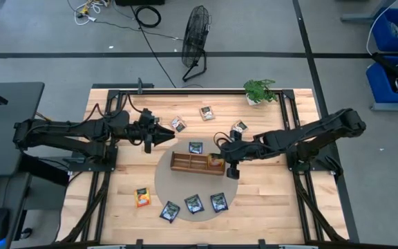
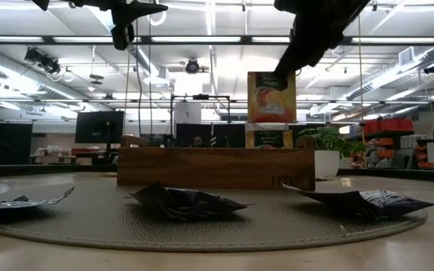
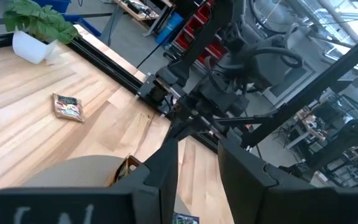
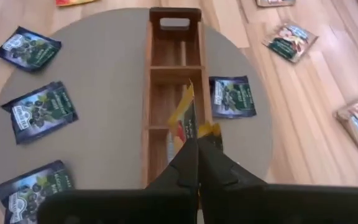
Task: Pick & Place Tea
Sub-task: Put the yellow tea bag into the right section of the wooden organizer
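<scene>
Standing upright in tray: orange packet

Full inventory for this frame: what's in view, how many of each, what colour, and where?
wooden tray: one, brown, on the mat's centre
mat: one, grey, round, mid-table
dark blue packets: four; three along the mat's near edge, one beside the tray
white-and-brown packets: three, on bare wood beyond the mat
orange packets: three seen; one on the wood left of the mat, one standing in the tray's right end, one held over it
plant: one, green in a white pot, far right corner of the table
fan: one, black, on the floor
left gripper: open, empty, left of the tray
right gripper: shut on the held orange packet
</scene>
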`<move>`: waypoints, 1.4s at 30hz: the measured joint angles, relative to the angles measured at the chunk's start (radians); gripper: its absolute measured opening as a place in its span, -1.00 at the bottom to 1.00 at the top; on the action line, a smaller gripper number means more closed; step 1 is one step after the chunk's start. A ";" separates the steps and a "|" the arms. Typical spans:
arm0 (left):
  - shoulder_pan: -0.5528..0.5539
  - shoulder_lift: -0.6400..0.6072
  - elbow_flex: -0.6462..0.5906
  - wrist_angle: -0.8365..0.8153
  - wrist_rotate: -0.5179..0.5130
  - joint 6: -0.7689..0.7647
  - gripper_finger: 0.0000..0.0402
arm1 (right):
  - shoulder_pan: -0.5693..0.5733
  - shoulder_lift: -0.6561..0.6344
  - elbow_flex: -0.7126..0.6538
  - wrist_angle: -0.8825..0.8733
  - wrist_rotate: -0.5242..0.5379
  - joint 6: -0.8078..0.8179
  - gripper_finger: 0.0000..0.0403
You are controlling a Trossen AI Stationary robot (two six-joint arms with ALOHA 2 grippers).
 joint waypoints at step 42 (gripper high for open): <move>0.001 0.001 0.000 -0.025 0.000 -0.009 -0.42 | -0.069 0.099 -0.182 0.252 -0.063 -0.148 -0.86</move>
